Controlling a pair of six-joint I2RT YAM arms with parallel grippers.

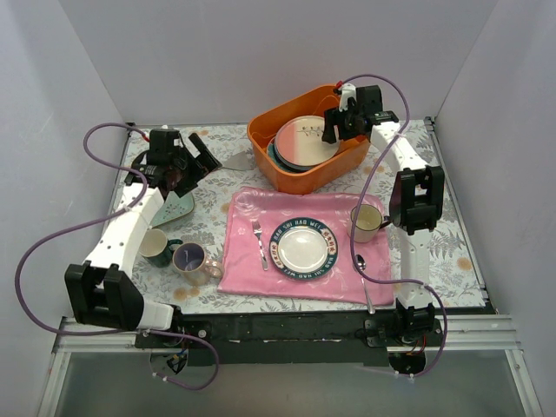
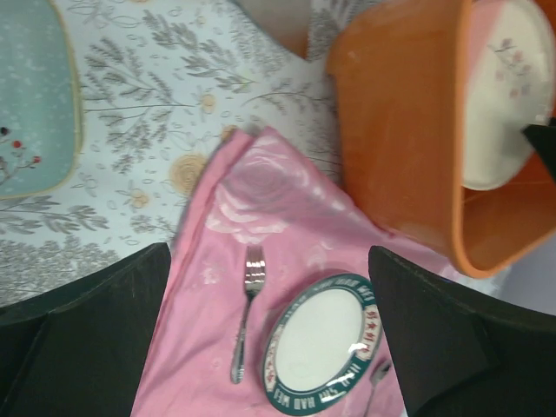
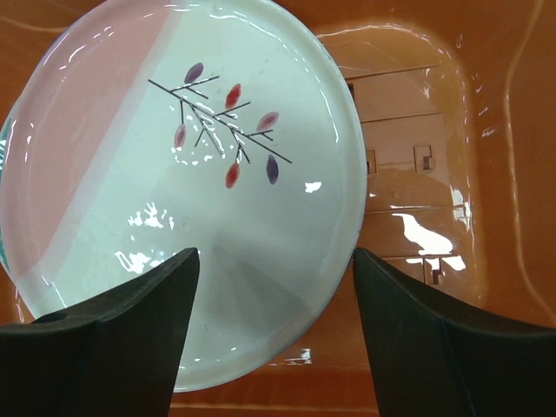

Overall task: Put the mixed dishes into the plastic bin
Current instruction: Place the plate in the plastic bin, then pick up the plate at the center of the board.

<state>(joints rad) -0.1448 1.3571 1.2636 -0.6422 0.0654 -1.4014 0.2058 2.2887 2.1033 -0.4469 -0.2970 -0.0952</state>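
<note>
The orange plastic bin stands at the back centre. A round white-and-pink plate with a dark branch with red and purple leaves leans in it over a teal plate's edge. My right gripper is open and empty just above that plate. My left gripper is open and empty above the pale mint squarish plate, which also shows in the left wrist view. A dark green mug and a lavender-lined mug stand at the front left.
A pink cloth holds a white plate with a dark lettered rim and a fork. A cream mug and a spoon lie to its right. White walls enclose the table.
</note>
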